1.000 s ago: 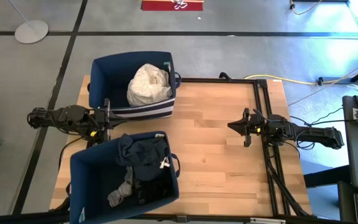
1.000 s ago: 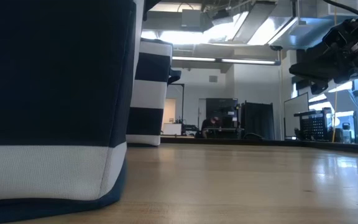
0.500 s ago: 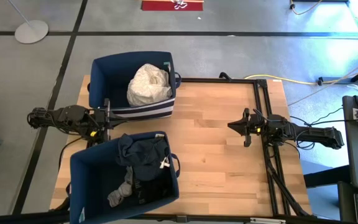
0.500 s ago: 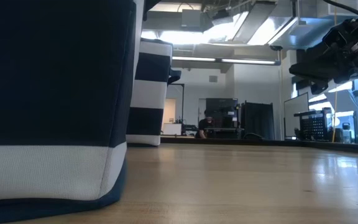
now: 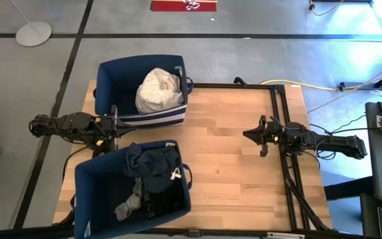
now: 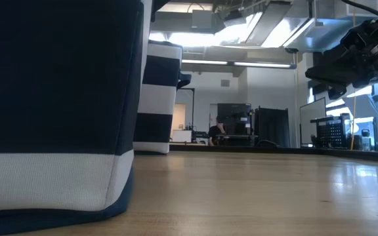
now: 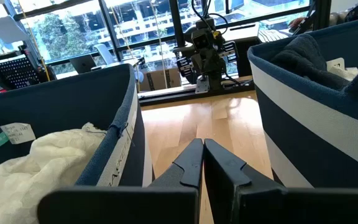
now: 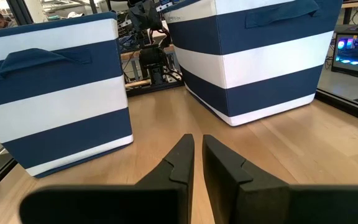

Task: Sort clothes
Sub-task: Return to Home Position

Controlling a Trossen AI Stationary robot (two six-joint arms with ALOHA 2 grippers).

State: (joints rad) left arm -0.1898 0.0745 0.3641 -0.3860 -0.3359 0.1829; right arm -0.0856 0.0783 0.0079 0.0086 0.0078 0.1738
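White and cream clothes [image 5: 159,89] lie heaped in the far navy bin [image 5: 111,86]; they also show in the left wrist view [image 7: 36,165]. Dark navy and black clothes [image 5: 152,169] and a grey sock [image 5: 128,204] lie in the near navy bin [image 5: 91,199]. My left gripper [image 5: 115,126] hangs shut and empty in the gap between the two bins [image 7: 201,146]. My right gripper [image 5: 257,135] hangs shut and empty over the bare table at the right, pointing at the bins [image 8: 197,142].
Both bins stand on the table's left half, navy with white stripes [image 8: 55,99] [image 8: 260,56]. Bare wooden tabletop [image 5: 231,166] lies between the bins and my right gripper. A black frame [image 5: 280,119] runs along the table's right and far edges.
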